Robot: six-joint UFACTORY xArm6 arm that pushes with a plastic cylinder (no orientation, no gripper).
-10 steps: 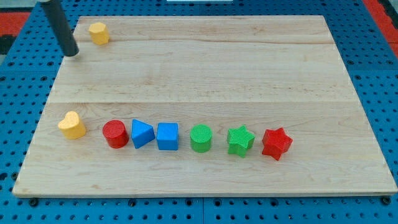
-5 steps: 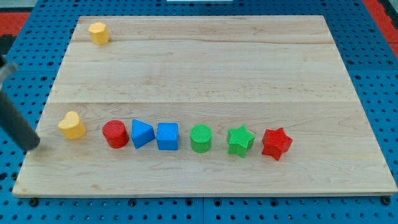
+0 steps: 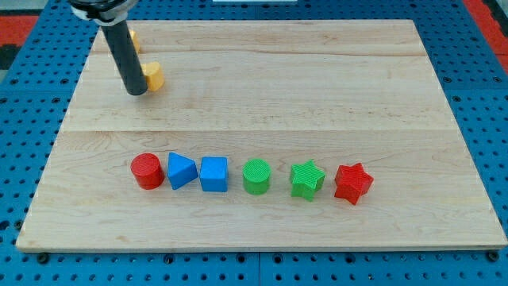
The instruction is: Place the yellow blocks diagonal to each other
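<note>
My tip (image 3: pixel 137 90) rests on the wooden board (image 3: pixel 317 95) near the view's top left. A yellow block (image 3: pixel 153 75) sits just right of the tip, touching or almost touching it; the rod hides part of it. A second yellow block (image 3: pixel 135 39) lies higher up near the top left corner, mostly hidden behind the rod, so its shape cannot be made out. The two yellow blocks lie diagonal to each other, the lower one to the right.
A row of blocks runs across the board's lower half: a red cylinder (image 3: pixel 147 171), a blue triangle (image 3: pixel 181 170), a blue cube (image 3: pixel 213 174), a green cylinder (image 3: pixel 256 175), a green star (image 3: pixel 306 179), a red star (image 3: pixel 352 183).
The yellow heart block has moved from the board's left edge beside the red cylinder up to the top left. The rod has swung from the lower left to beside it.
</note>
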